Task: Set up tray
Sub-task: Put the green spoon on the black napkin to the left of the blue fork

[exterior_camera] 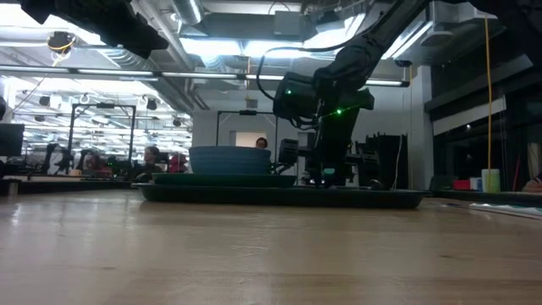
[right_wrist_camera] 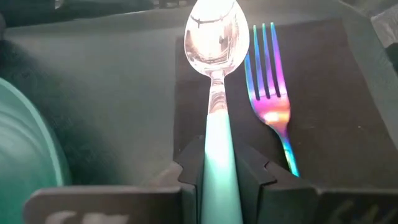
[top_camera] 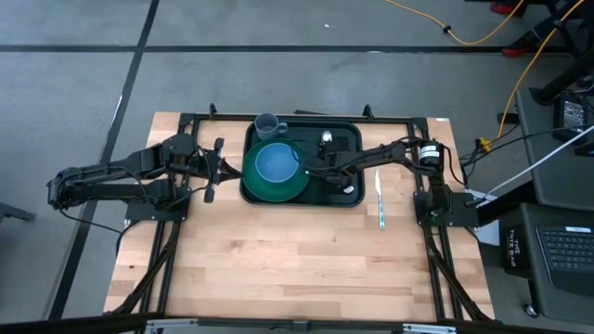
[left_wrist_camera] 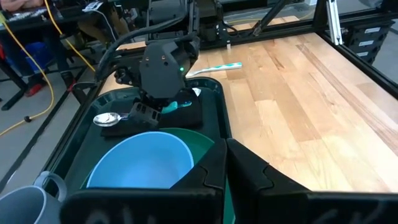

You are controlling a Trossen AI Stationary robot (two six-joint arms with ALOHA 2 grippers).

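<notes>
The dark green tray (top_camera: 345,130) lies at the table's far middle. On its left part a blue bowl (top_camera: 275,163) sits in a round green plate (top_camera: 290,189). A grey mug (top_camera: 268,124) stands at the tray's far left corner. On the tray's right part a black napkin (right_wrist_camera: 323,93) carries a rainbow fork (right_wrist_camera: 272,102). My right gripper (right_wrist_camera: 221,168) is low over the tray, shut on a spoon (right_wrist_camera: 217,37) with a mint handle. My left gripper (left_wrist_camera: 226,149) hovers shut, left of the tray. My right gripper pinches the spoon's mint handle (right_wrist_camera: 217,146) between its two fingers. The fingers slant down and the handle runs forward along them. The spoon's bowl (left_wrist_camera: 106,118) points toward the table's far edge, low over the napkin's edge beside the fork; whether it touches I cannot tell.
A utensil with a teal handle (top_camera: 380,210) lies on the bare wood right of the tray. The near half of the table (top_camera: 297,269) is plain wood. Black frame rails (top_camera: 436,250) run along both sides.
</notes>
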